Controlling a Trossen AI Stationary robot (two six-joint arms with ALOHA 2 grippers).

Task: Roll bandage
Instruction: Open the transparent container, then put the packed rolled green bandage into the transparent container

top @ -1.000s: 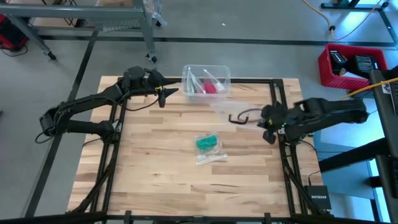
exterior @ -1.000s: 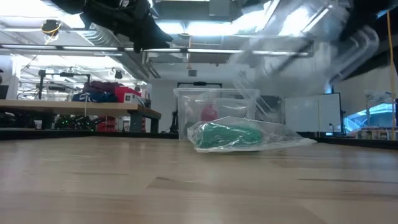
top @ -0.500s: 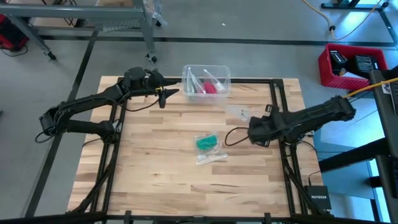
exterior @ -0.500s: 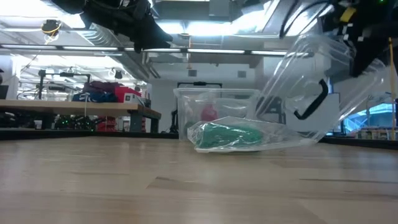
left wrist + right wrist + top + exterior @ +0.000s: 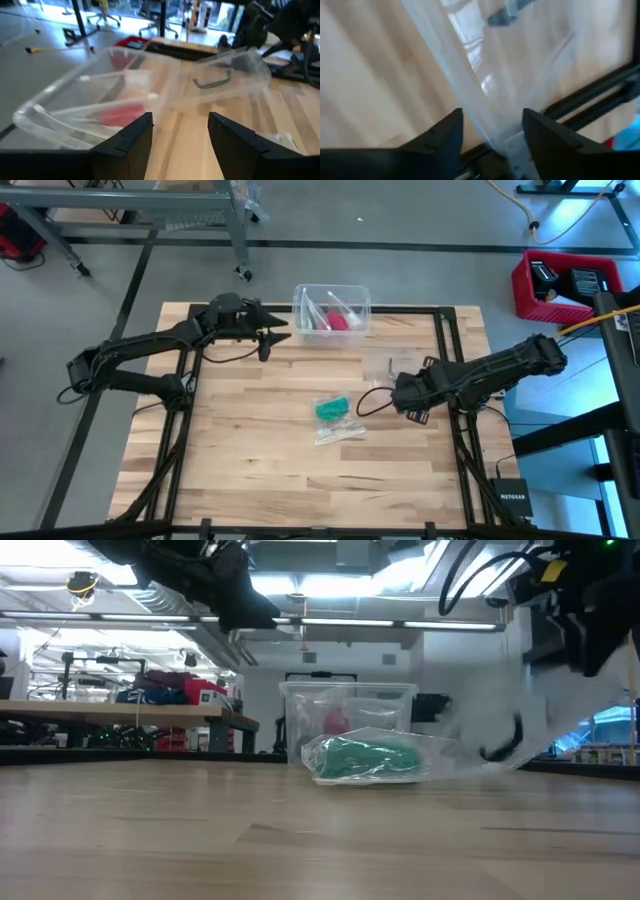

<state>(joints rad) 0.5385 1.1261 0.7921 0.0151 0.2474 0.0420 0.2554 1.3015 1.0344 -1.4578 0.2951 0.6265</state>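
Note:
The teal-green bandage (image 5: 332, 407) (image 5: 370, 757) lies wadded inside a clear plastic bag (image 5: 338, 426) on the middle of the table. Just to its right, my right gripper (image 5: 405, 400) (image 5: 492, 122) points steeply down. Its fingers stand apart, one on each side of a clear lid (image 5: 490, 725) (image 5: 225, 75) with a black handle (image 5: 368, 402). My left gripper (image 5: 283, 338) (image 5: 180, 120) hovers open and empty at the far left, beside a clear tub (image 5: 332, 308). My right gripper has the clear lid's rim (image 5: 485, 107) between its parted fingers, coming at it from above. Whether either finger (image 5: 447, 137) touches the rim, I cannot tell. The lid hangs tilted, its handle end low toward the bandage.
The clear tub (image 5: 347, 720) (image 5: 90, 107) at the table's far edge holds a pink-red item (image 5: 338, 321). A black frame (image 5: 448, 350) runs along the table's sides. A red crate (image 5: 565, 285) stands on the floor off the far right corner.
My right gripper has come down and toward the table's near-left, closer to the bandage, tipping from nearly level to pointing steeply down. The clear lid came with it, from high and tilted to lower beside the bag. It now shows blurred in the low view.

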